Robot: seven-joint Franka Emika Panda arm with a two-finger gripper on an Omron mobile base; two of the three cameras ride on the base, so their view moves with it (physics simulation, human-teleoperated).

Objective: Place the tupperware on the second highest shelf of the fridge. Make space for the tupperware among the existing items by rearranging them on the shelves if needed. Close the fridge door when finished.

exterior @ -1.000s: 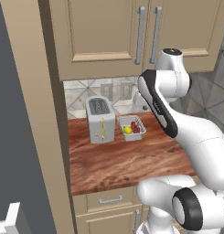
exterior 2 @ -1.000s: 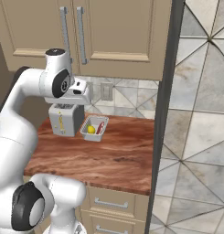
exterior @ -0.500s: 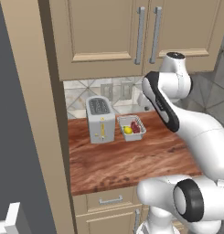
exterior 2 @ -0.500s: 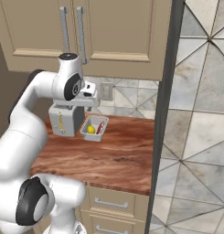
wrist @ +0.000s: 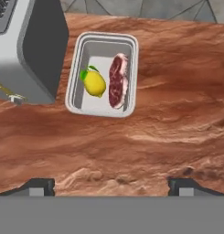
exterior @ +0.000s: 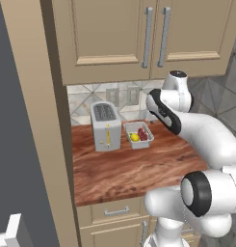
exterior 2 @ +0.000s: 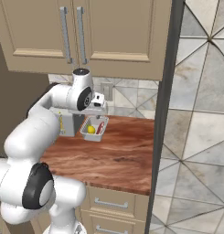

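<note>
The tupperware [wrist: 100, 61] is a shallow whitish tub holding a yellow lemon [wrist: 94, 83] and a red slab of meat [wrist: 118, 80]. It rests on the wooden counter beside the silver toaster [wrist: 31, 50]. The base views show the tupperware [exterior: 137, 144] [exterior 2: 91, 137] near the back wall. My gripper [wrist: 111, 185] hangs above the counter just in front of the tub, not touching it. Its fingertips are wide apart with nothing between them, so it is open. From the right base camera the gripper [exterior 2: 98, 113] sits over the tub's rear edge. The fridge and its shelves are out of view.
The toaster [exterior: 106, 126] stands directly left of the tub. Beige upper cabinets [exterior: 138, 34] with bar handles hang above the counter [exterior: 124, 169]. A tall beige panel [exterior: 52, 144] bounds the counter's left side, and a tiled wall [exterior 2: 200, 114] its right. Drawers sit below.
My hand has swung down and toward the tupperware, and the fingers have spread apart. The tub and the toaster have not moved.
</note>
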